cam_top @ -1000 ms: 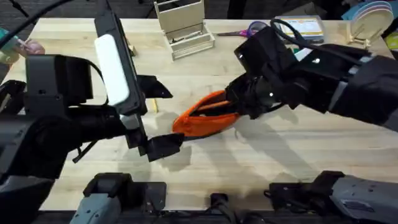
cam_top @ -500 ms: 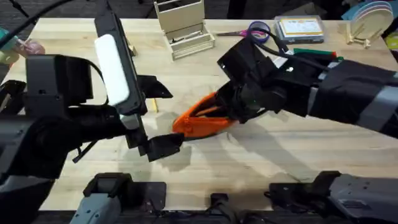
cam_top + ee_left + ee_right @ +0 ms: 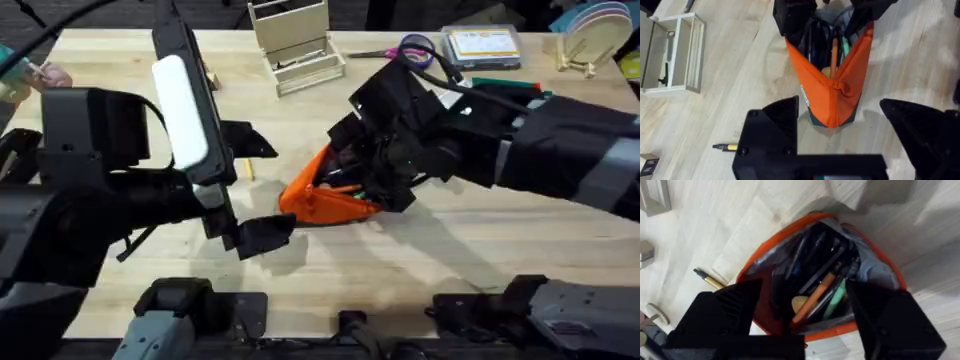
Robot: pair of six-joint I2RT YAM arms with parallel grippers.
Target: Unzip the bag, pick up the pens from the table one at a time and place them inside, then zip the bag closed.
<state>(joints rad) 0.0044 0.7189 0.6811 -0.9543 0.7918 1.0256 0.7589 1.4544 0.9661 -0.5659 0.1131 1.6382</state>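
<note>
The orange bag [image 3: 318, 192] stands mid-table with its zip open and its mouth spread wide [image 3: 812, 275]. Inside it lie an orange pen [image 3: 813, 298], a green pen [image 3: 835, 299] and some dark ones. My right gripper [image 3: 366, 172] hovers right over the mouth, open, one finger at each side of the opening [image 3: 802, 322]. A yellowish-tan pen [image 3: 725, 147] lies on the table beside the bag [image 3: 708, 279]. My left gripper [image 3: 258, 188] hangs open just left of the bag's closed end [image 3: 832, 92], holding nothing.
A pale wooden box [image 3: 295, 45] stands at the back centre. Purple-handled scissors [image 3: 410, 47], a clear box with a yellow label [image 3: 483, 44] and a plate stand [image 3: 590, 35] sit at the back right. Bare wood lies in front of the bag.
My right gripper has swung left from the bag's right end to over its mouth. The bag has tipped more upright and its opening has spread. The left arm has not moved.
</note>
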